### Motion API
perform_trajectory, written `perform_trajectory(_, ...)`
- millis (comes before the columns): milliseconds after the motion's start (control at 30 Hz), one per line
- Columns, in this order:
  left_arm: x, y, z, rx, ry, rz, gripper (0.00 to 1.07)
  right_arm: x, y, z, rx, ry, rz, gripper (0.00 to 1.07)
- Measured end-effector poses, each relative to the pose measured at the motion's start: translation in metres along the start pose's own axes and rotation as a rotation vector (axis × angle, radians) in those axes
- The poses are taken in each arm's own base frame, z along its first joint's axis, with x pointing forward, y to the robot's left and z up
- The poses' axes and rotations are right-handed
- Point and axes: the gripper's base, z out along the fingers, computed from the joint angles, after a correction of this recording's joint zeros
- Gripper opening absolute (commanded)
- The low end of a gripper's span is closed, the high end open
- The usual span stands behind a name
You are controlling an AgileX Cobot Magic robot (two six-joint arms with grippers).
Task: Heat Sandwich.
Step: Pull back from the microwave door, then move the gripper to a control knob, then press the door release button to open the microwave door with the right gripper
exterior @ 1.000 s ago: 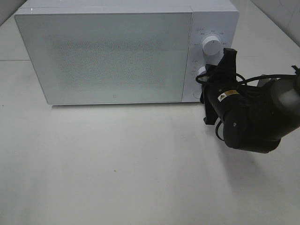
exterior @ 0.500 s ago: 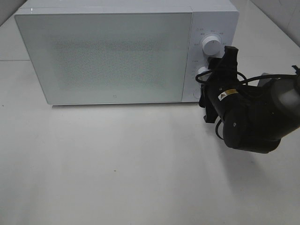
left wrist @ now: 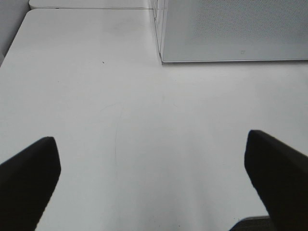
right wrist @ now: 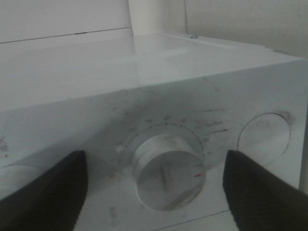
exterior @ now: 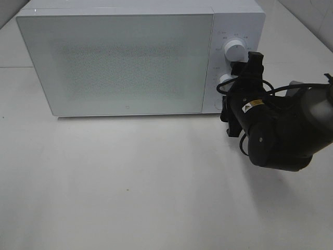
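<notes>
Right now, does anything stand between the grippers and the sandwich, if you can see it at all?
No sandwich shows in any view. The microwave door is shut and frosted, so it closes off the inside. The right gripper is open at the lower knob; the left gripper is open over the table.

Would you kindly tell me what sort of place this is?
Probably a robotics test bench staged as a kitchen corner: a white microwave stands on a plain white table, and a black robot arm reaches toward its dials.

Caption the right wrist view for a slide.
Open right pincer straddles a knob on the microwave without touching it.
</notes>
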Motion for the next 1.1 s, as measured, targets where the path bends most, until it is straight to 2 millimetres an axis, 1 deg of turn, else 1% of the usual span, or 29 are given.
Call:
perform_trajectory(200, 0.0, 0.0, 0.0, 0.0, 0.0, 0.0, 0.99, 0.001, 0.0, -0.003, -0.013, 0.032, -0.029, 0.76)
perform_trajectory(333, 0.0, 0.0, 0.0, 0.0, 0.0, 0.0, 0.99, -0.003, 0.003, -0.014, -0.008, 0.052, -0.053, 0.76)
perform_trajectory(367, 0.0, 0.0, 0.0, 0.0, 0.0, 0.0, 0.99, -0.003, 0.003, -0.014, -0.008, 0.052, -0.053, 0.76)
perform_trajectory(433, 0.0, 0.0, 0.0, 0.0, 0.0, 0.0, 0.99, -0.007, 0.006, -0.022, -0.005, 0.055, -0.076, 0.76)
perform_trajectory(533, 0.0, 0.0, 0.0, 0.0, 0.0, 0.0, 0.99, -0.009, 0.009, -0.027, -0.008, 0.063, -0.08, 0.76)
perform_trajectory(567, 0.0, 0.0, 0.0, 0.0, 0.0, 0.0, 0.99, -0.011, 0.01, -0.032, 0.0, 0.071, -0.085, 0.76)
perform_trajectory(667, 0.0, 0.0, 0.0, 0.0, 0.0, 0.0, 0.99, -0.016, 0.009, -0.044, 0.032, 0.09, -0.1, 0.76)
perform_trajectory(700, 0.0, 0.0, 0.0, 0.0, 0.0, 0.0, 0.99, -0.016, 0.009, -0.044, 0.032, 0.09, -0.1, 0.76)
perform_trajectory(800, 0.0, 0.0, 0.0, 0.0, 0.0, 0.0, 0.99, -0.02, 0.009, -0.053, 0.059, 0.105, -0.113, 0.76)
perform_trajectory(833, 0.0, 0.0, 0.0, 0.0, 0.0, 0.0, 0.99, -0.021, 0.01, -0.06, 0.077, 0.121, -0.139, 0.76)
perform_trajectory(867, 0.0, 0.0, 0.0, 0.0, 0.0, 0.0, 0.99, -0.021, 0.01, -0.06, 0.077, 0.121, -0.139, 0.76)
perform_trajectory(1000, 0.0, 0.0, 0.0, 0.0, 0.0, 0.0, 0.99, -0.023, 0.012, -0.073, 0.13, 0.18, -0.233, 0.76)
perform_trajectory(1100, 0.0, 0.0, 0.0, 0.0, 0.0, 0.0, 0.99, -0.022, 0.014, -0.078, 0.159, 0.214, -0.283, 0.76)
